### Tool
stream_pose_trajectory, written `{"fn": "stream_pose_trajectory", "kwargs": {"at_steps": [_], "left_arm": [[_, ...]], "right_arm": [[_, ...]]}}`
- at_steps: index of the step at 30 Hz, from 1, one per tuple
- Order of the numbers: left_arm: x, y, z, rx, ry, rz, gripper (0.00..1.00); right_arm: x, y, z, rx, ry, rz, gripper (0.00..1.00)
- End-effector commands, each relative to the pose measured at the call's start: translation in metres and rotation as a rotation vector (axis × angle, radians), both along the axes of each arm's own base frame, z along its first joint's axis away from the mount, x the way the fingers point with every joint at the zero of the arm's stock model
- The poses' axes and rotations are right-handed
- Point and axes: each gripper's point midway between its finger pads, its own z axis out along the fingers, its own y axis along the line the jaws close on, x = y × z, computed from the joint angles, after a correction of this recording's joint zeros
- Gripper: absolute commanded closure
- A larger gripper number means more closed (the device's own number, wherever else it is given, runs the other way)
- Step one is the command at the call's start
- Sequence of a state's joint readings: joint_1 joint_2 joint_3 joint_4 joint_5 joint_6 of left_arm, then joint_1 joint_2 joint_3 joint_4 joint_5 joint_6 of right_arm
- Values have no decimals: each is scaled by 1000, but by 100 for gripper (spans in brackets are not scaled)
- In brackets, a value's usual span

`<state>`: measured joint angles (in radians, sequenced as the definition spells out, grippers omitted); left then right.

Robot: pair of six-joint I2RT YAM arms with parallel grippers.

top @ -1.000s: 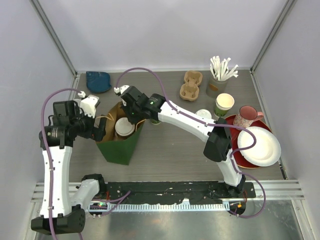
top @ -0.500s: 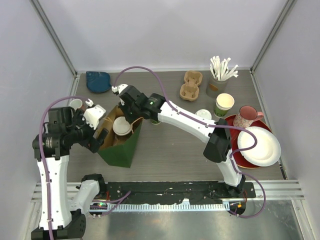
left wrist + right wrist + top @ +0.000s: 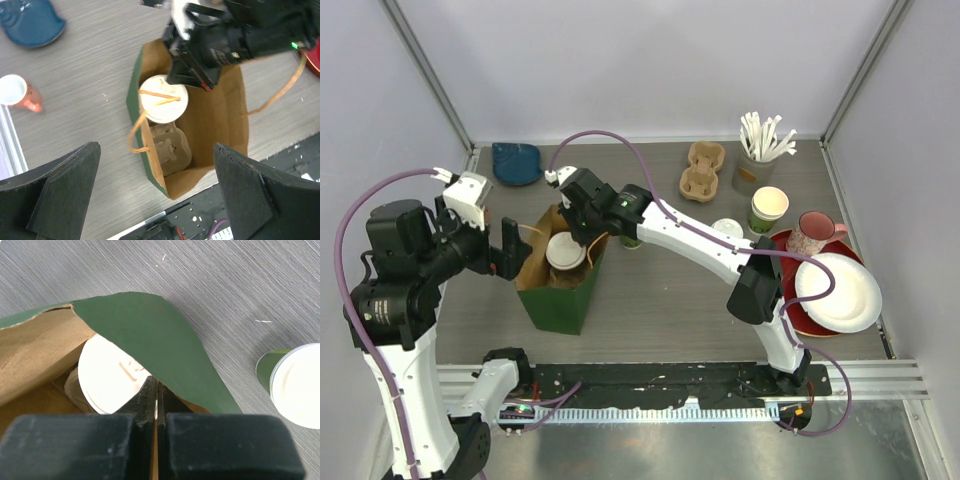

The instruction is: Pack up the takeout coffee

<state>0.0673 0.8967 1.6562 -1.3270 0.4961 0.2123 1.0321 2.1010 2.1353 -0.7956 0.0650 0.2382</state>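
One lidded takeout coffee cup (image 3: 565,252) stands inside the open green paper bag (image 3: 558,305), next to a brown cup carrier (image 3: 172,148). It also shows in the left wrist view (image 3: 163,98) and the right wrist view (image 3: 107,375). The second lidded cup (image 3: 296,386) stands on the table just beyond the bag, mostly hidden under the right arm in the top view. My right gripper (image 3: 582,226) is shut on the bag's far rim (image 3: 150,335). My left gripper (image 3: 508,250) is wide open and empty, raised over the bag's left side.
A blue dish (image 3: 517,162), a spare cup carrier (image 3: 702,168), a cup of stirrers (image 3: 760,150), stacked green cups (image 3: 768,210), a loose lid (image 3: 727,228), a pink mug (image 3: 812,232) and a white plate (image 3: 838,292) lie behind and to the right. A small white-and-orange cup (image 3: 15,91) stands left.
My left gripper has come off the bag's left edge and risen up. The right gripper still holds the bag's far rim; the cup stays in the bag.
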Motion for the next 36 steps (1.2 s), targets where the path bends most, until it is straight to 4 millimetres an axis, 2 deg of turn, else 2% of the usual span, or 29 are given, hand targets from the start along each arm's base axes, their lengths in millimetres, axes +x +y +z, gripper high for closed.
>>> {"fn": "stream_pose_trajectory", "kwargs": {"at_steps": [1, 2, 3, 5, 6, 9, 11, 15, 16, 18, 19, 20, 21, 22, 23, 31, 32, 33, 36], "left_arm": [[25, 25, 9, -66, -7, 259, 0], [28, 31, 9, -54, -19, 291, 1], [33, 40, 10, -56, -29, 355, 5], [37, 44, 11, -73, -36, 400, 10], [40, 47, 15, -79, -49, 421, 16], [46, 50, 23, -103, -60, 452, 23], [50, 55, 23, -105, -62, 486, 24], [71, 72, 7, -103, -34, 565, 26], [78, 76, -9, -101, 9, 582, 27], [89, 87, -18, -112, 8, 612, 28], [93, 90, -27, -107, 17, 622, 28], [97, 94, -45, -101, 53, 634, 28], [102, 95, -52, -97, 51, 631, 29], [105, 94, -61, -99, 67, 620, 29], [106, 93, -81, -98, 113, 615, 29], [118, 63, -134, -182, 186, 450, 28], [121, 63, -139, -183, 189, 448, 32], [121, 63, -155, -181, 230, 450, 35], [123, 61, -179, -185, 290, 437, 45]], "right_arm": [[1, 7, 27, 64, -33, 15, 99], [0, 7, 27, 63, -32, 21, 99], [0, 8, 28, 65, -35, 24, 99], [0, 8, 26, 61, -32, 30, 99], [0, 8, 25, 57, -35, 32, 99], [1, 7, 25, 54, -39, 37, 99], [0, 9, 26, 55, -43, 43, 99], [-1, 12, 23, 56, -33, 60, 99], [-1, 12, 22, 57, -31, 62, 99], [-2, 14, 20, 56, -26, 65, 99], [-1, 14, 19, 57, -25, 64, 99], [-1, 15, 19, 58, -23, 62, 99], [-1, 15, 19, 61, -22, 60, 99], [-7, 18, 18, 74, -1, 84, 99], [-6, 19, 18, 76, 0, 83, 99], [-7, 23, 10, 82, 28, 69, 99], [-6, 22, 10, 78, 25, 61, 99], [-5, 21, 10, 76, 25, 56, 99], [-4, 20, 10, 71, 19, 48, 99]]}}
